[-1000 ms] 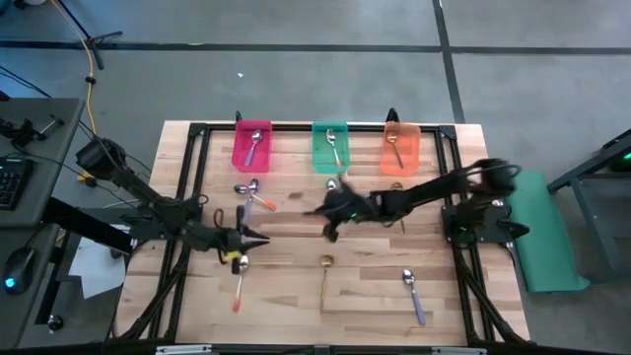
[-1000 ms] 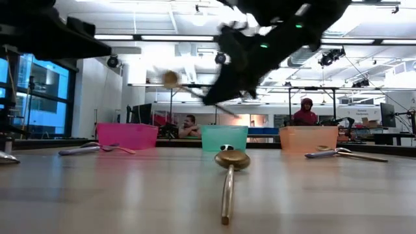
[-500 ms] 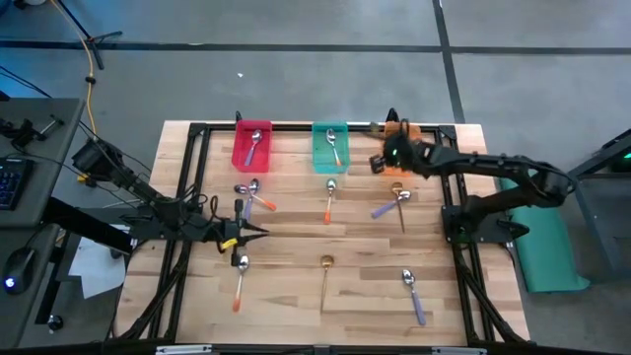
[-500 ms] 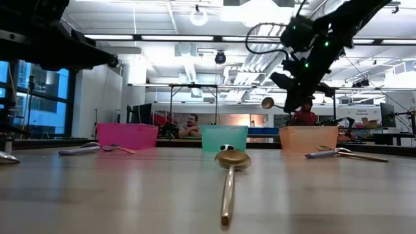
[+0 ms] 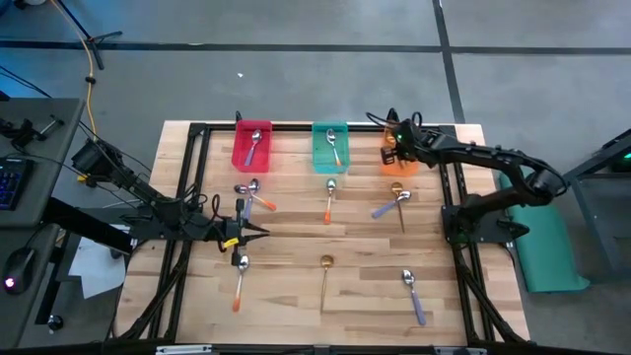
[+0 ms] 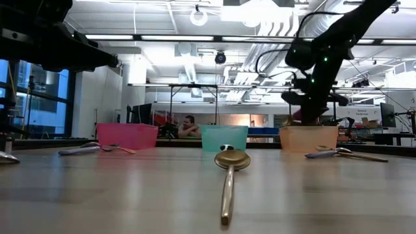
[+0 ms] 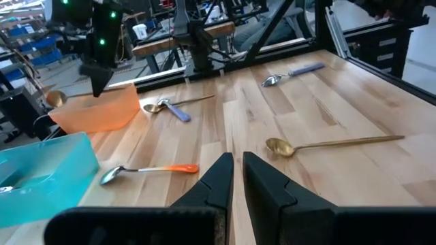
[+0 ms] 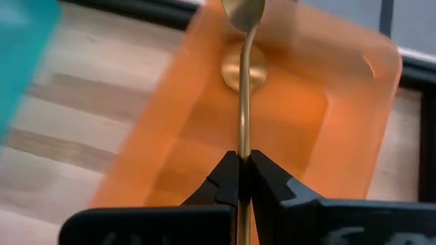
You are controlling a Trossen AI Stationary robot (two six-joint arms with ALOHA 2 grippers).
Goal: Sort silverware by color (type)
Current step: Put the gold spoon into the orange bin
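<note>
1. the right end effector is over the orange bin at the far edge of the desk, and it is clenched on the handle of a gold spoon.
2. in the right wrist view the bowl of this gold spoon is above the bin, and a second gold spoon bowl lies inside the bin.
3. the left end effector is on the left part of the desk, its fingers nearly together and grasping nothing.
4. the red bin has one spoon in it and the teal bin has one spoon in it.
5. the other spoons lie on the desk: a small group in front of the red bin, one with orange handle in front of the teal bin, and a purple one crossing a gold one in front of the orange bin.
6. nearer to the front edge lie an orange-handled spoon, a gold spoon and a purple-handled spoon, well apart from each other.
</note>
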